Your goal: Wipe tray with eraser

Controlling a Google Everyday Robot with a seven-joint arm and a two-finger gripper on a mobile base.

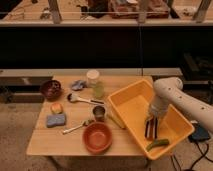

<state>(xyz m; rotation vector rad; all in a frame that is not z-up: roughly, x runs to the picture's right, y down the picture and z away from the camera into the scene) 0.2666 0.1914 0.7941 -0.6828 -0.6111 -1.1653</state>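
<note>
The yellow tray (128, 107) sits on the right end of the wooden table, overhanging its edge. My gripper (151, 127) reaches down from the white arm into the tray's right half. It is part open. A green curved piece (157, 144) lies in the tray's front corner, just in front of my gripper.
On the table (60, 141) left of the tray stand an orange-brown bowl (97, 137), a metal cup (99, 112), a green glass (98, 90) and a white-lidded jar (93, 77). Further left are two spoons, a blue-grey sponge (56, 120) and a dark bowl (51, 89).
</note>
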